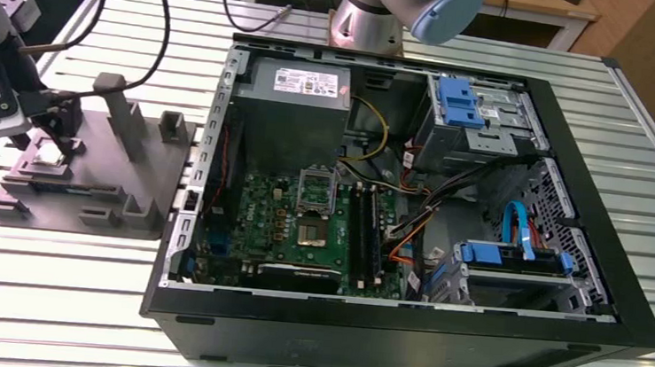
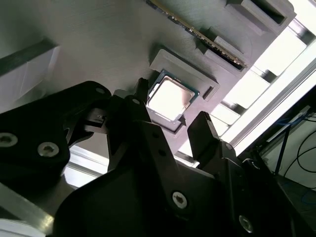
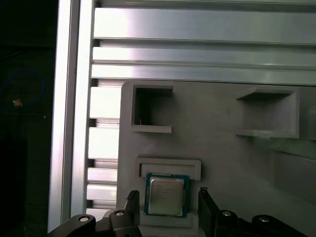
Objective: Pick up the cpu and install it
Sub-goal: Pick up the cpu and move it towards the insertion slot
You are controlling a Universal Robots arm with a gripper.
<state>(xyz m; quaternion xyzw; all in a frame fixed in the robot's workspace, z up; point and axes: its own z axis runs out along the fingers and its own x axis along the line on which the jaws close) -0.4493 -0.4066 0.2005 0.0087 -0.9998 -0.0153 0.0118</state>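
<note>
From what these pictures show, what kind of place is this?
Probably a robotics lab or test bench for computer assembly. An open computer case sits on a slatted aluminium table. A grey fixture beside the case holds the cpu, and a robot arm stands near the case.

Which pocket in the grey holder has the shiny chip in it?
The one between the open hand's fingers: it holds the cpu. A long slot on the grey holder holds a memory stick.

Square silver-topped cpu [image 3: 166, 195], dark-rimmed, lying flat in a grey holder recess
</note>
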